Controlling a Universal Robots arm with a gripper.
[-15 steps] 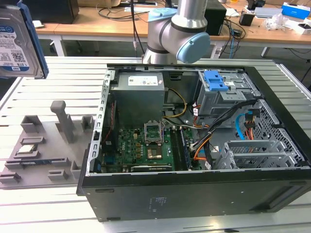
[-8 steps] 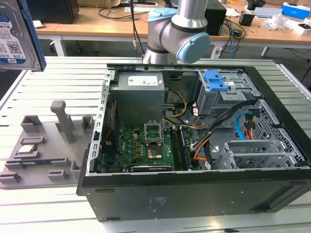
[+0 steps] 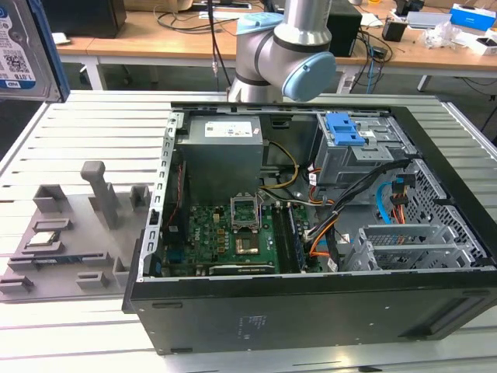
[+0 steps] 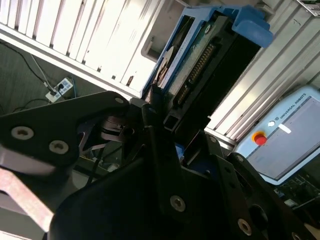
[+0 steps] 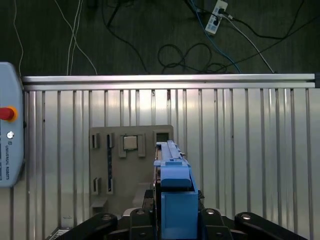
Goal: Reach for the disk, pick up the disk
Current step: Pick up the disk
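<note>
Above the slatted table (image 3: 93, 116), at the exterior view's left, we see the disk (image 3: 23, 47) held up in the air, its white-and-blue label facing the camera. Below it, near the table's edge on the exterior view's left, lies a grey fixture (image 3: 70, 225) with a small silver chip (image 3: 43, 239) seated in it. An open computer case (image 3: 311, 233) takes up the side of the table at the exterior view's right, and the arm (image 3: 283, 54) rises behind it by the table's far edge.

In the second wrist view, the gripper (image 4: 162, 112) is clamped on one end of the disk (image 4: 210, 55), whose blue bracket and connector edge stick out from between the black fingers (image 4: 165, 150). A teach pendant (image 4: 285, 135) rests on the table beyond.

In the first wrist view, we look down along the disk (image 5: 175, 185), which stands edge-on between the fingers, clear of the table and above the fixture (image 5: 130, 170) and its chip (image 5: 130, 143). The pendant (image 5: 10, 135) lies at one table edge, and past the far edge cables and a power strip (image 5: 217, 12) lie on the floor.
</note>
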